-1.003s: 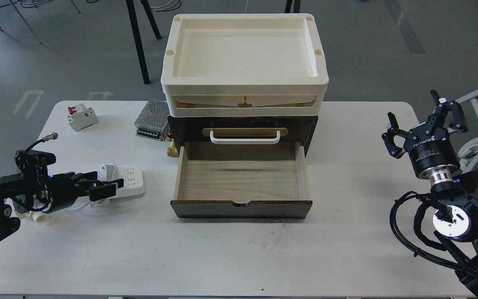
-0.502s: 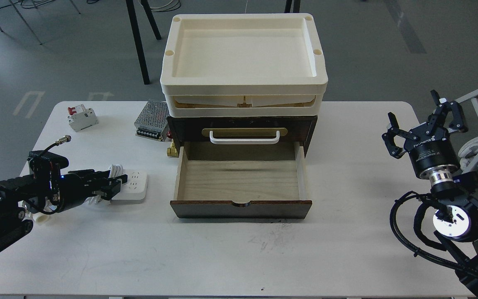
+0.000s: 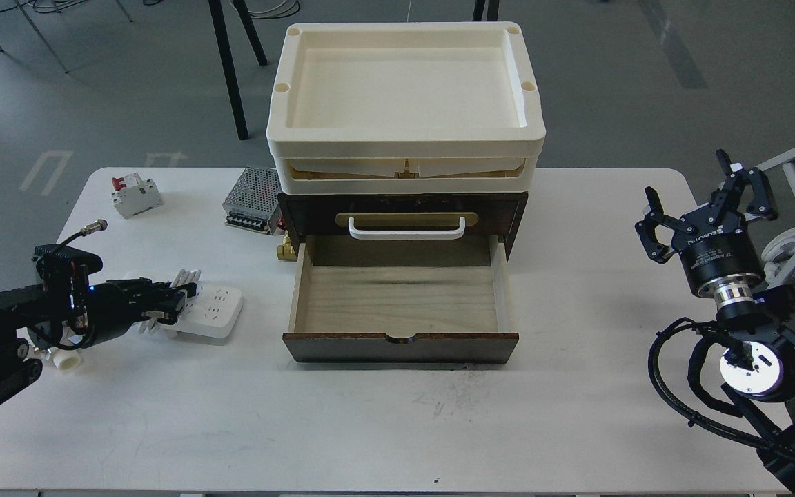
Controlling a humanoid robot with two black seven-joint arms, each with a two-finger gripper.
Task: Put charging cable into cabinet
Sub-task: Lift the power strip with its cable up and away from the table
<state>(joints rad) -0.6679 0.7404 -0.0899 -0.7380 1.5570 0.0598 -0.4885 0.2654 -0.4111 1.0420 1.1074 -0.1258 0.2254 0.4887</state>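
The charging cable (image 3: pixel 214 310) is a flat white power strip with its cord looped at its left end; it lies on the table left of the cabinet, turned at a slant. My left gripper (image 3: pixel 168 304) is closed around the strip's left end and cord loops. The cabinet (image 3: pixel 315 210) is dark brown; its light wood drawer (image 3: pixel 397 297) is pulled open and is empty, under a white handle (image 3: pixel 407 229). My right gripper (image 3: pixel 704 197) is open and empty, raised at the table's right side, far from the drawer.
Cream plastic trays (image 3: pixel 404 148) are stacked on the cabinet. A small white circuit breaker (image 3: pixel 136 195) and a perforated metal power supply box (image 3: pixel 254 200) sit at the back left. A brass fitting (image 3: pixel 287 248) lies by the drawer's left corner. The white table (image 3: pixel 397 428) stretches out in front.
My left arm first moved right, then drew back left. The power strip shifted with it and now lies more slanted. The right arm has not moved.
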